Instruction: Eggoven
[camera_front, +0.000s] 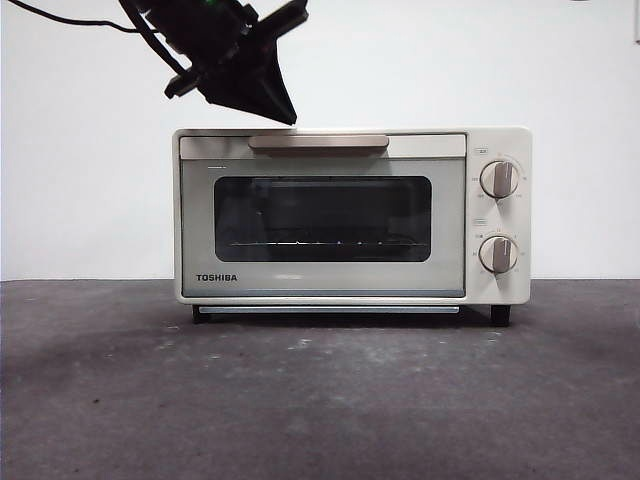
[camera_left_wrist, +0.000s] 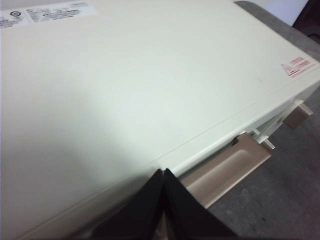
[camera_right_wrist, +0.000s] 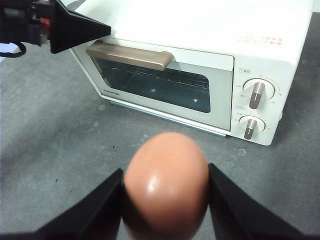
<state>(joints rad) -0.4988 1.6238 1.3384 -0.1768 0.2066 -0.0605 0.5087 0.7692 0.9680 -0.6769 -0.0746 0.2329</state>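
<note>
Egg (camera_right_wrist: 165, 182): we have it clamped in right gripper (camera_right_wrist: 165, 200), held in front of TOSHIBA toaster oven (camera_front: 350, 215). Oven door: closed. Left gripper (camera_front: 270, 100): jaws together, above handle (camera_front: 318, 142). We judge remaining: open door, load egg.

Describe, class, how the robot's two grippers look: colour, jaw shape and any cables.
Both grippers are matt black. The left gripper has wedge-shaped jaws tapering to a point, a red part behind them, and a thin black cable trailing away. The right gripper shows flat, angular black jaws.
</note>
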